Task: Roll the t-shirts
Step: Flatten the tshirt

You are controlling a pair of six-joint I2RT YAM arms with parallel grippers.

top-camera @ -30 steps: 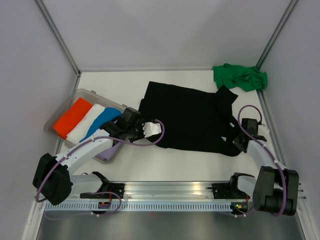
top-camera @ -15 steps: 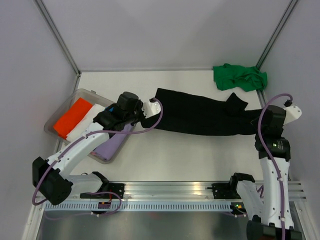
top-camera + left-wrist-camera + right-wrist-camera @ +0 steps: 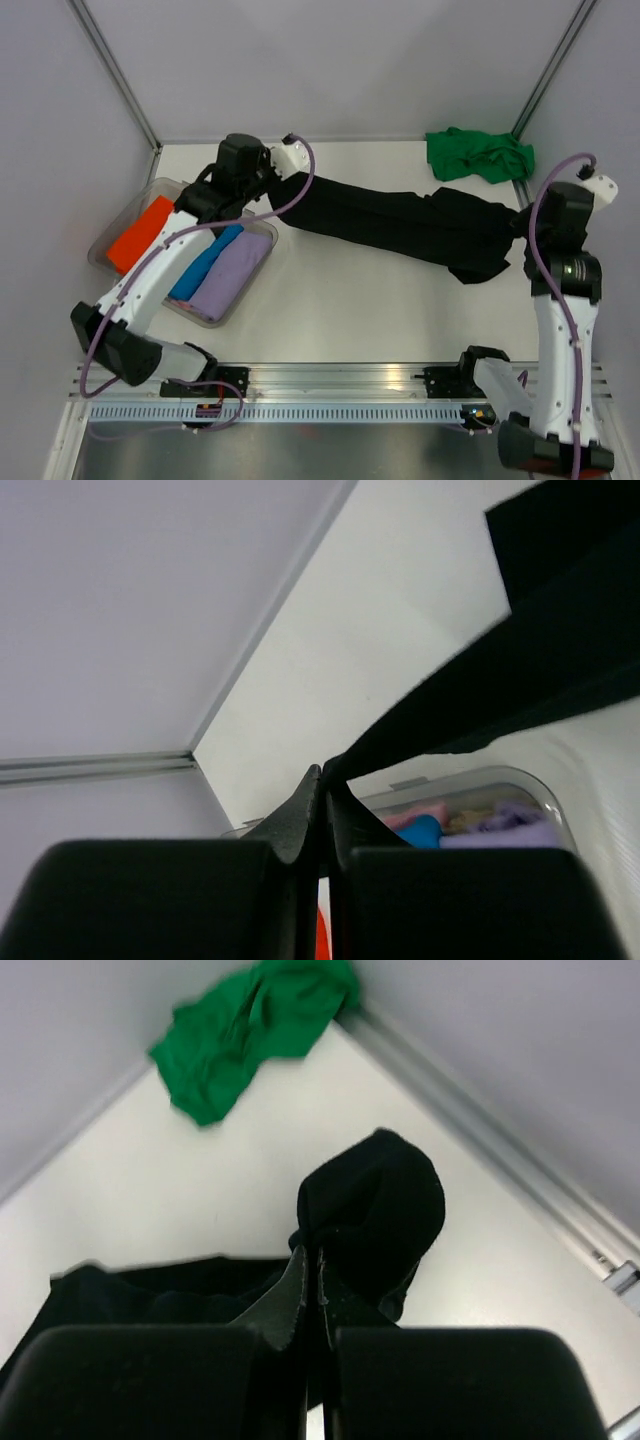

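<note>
The black t-shirt (image 3: 400, 225) hangs stretched in a long band between my two grippers above the table. My left gripper (image 3: 283, 192) is shut on its left end; in the left wrist view the cloth (image 3: 520, 670) runs up and right from the closed gripper (image 3: 324, 780). My right gripper (image 3: 520, 222) is shut on its right end; in the right wrist view the cloth (image 3: 375, 1210) bunches above the closed gripper (image 3: 312, 1260). The green t-shirt (image 3: 480, 153) lies crumpled in the far right corner and also shows in the right wrist view (image 3: 250, 1030).
A clear plastic tub (image 3: 262, 232) at the left holds rolled orange (image 3: 140, 236), blue (image 3: 205, 262) and lilac (image 3: 232, 275) shirts. Grey walls enclose the white table (image 3: 350, 300) on three sides. A metal rail (image 3: 330, 385) runs along the near edge.
Both grippers have lifted and carried the black t-shirt away from me. The left arm swung up past the tub; the shirt has gone from spread flat to a stretched, hanging band.
</note>
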